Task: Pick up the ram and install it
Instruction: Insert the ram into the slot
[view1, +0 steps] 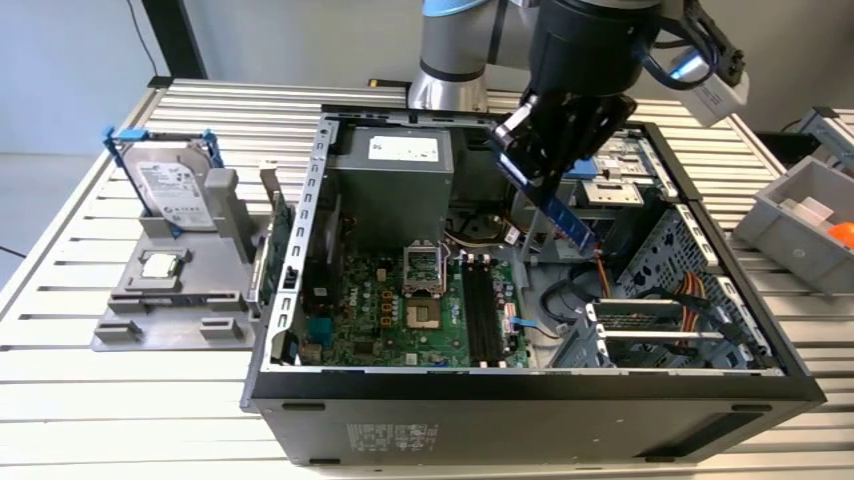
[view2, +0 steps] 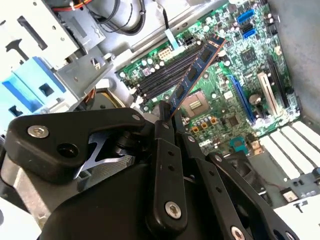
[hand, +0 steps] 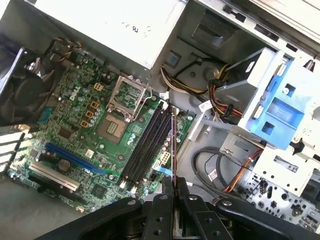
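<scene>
My gripper (view1: 531, 170) hangs over the open computer case (view1: 534, 385), shut on the ram (view1: 569, 218), a narrow blue stick with dark chips that slants down from the fingers. In the second wrist view the ram (view2: 197, 70) juts out from the gripper (view2: 168, 119) above the motherboard (view2: 225, 100). In the first wrist view the ram (hand: 173, 142) is seen edge-on, running out from the gripper (hand: 173, 186) alongside the black memory slots (hand: 147, 145). The stick is held above the slots (view1: 481, 315), apart from them.
On a grey fixture at the exterior view's left stand a silver hard drive (view1: 174, 190) in a blue-tabbed frame and a small square processor chip (view1: 162, 264). A grey bin (view1: 801, 215) sits at the right. Inside the case are the power supply (view1: 387, 185), a blue drive cage (hand: 277, 110) and cables (hand: 215, 170).
</scene>
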